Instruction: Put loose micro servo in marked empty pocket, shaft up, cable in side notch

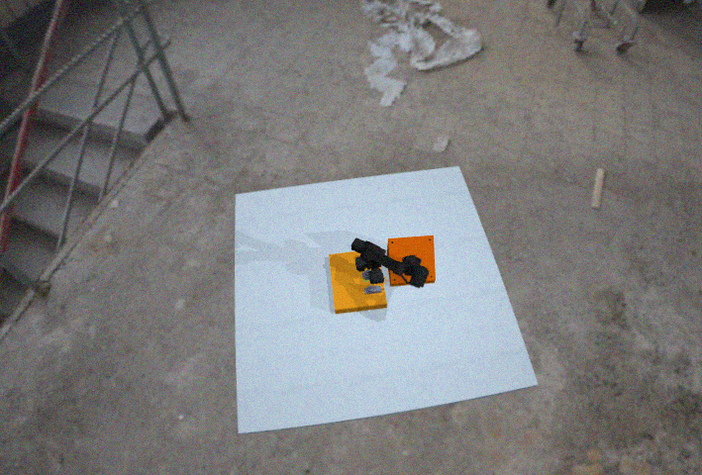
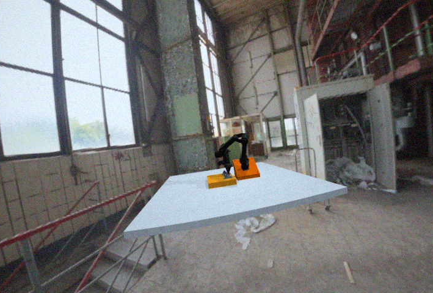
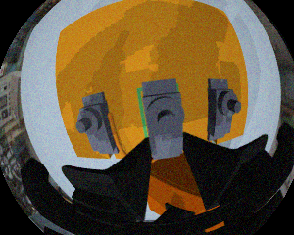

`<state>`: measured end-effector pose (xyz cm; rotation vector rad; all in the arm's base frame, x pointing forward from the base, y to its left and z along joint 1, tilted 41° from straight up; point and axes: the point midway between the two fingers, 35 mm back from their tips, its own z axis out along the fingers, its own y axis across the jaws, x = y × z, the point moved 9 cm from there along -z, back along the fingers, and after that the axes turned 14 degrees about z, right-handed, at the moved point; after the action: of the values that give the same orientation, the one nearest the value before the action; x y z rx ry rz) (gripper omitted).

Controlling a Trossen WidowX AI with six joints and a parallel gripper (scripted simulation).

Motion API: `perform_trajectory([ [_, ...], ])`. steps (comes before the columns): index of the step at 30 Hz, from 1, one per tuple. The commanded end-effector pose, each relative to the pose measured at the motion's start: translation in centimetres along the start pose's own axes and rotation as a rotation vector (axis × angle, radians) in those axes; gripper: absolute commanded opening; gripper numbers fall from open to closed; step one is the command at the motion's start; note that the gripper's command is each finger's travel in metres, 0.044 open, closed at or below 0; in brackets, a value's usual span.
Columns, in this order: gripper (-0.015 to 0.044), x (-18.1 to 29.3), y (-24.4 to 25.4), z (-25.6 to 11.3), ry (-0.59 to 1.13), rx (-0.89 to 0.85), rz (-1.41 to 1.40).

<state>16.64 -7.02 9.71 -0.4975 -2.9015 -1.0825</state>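
Note:
My gripper is shut on the loose grey micro servo, seen in the wrist view. The servo's round shaft boss faces the wrist camera. The yellow deck lies beneath. Green pocket marking shows along the servo's left side and at its upper right corner; the servo covers the rest of the pocket. I cannot tell whether its ears touch the deck. Its cable and the side notch cannot be made out.
In the wrist view, one fitted servo stands left of the held one and another fitted servo stands right. The orange base plate under the arm is beside the deck on the pale table.

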Motion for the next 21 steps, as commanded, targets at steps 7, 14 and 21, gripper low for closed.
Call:
perform_trajectory([
  [7, 0.0000, 0.0, 0.0, 1.0, -0.002, -0.005, 0.005],
  [14, 0.0000, 0.0, 0.0, 1.7, -0.002, -0.005, 0.004],
  [21, 0.0131, 0.1, 0.0, 1.7, -0.002, -0.005, 0.004],
])
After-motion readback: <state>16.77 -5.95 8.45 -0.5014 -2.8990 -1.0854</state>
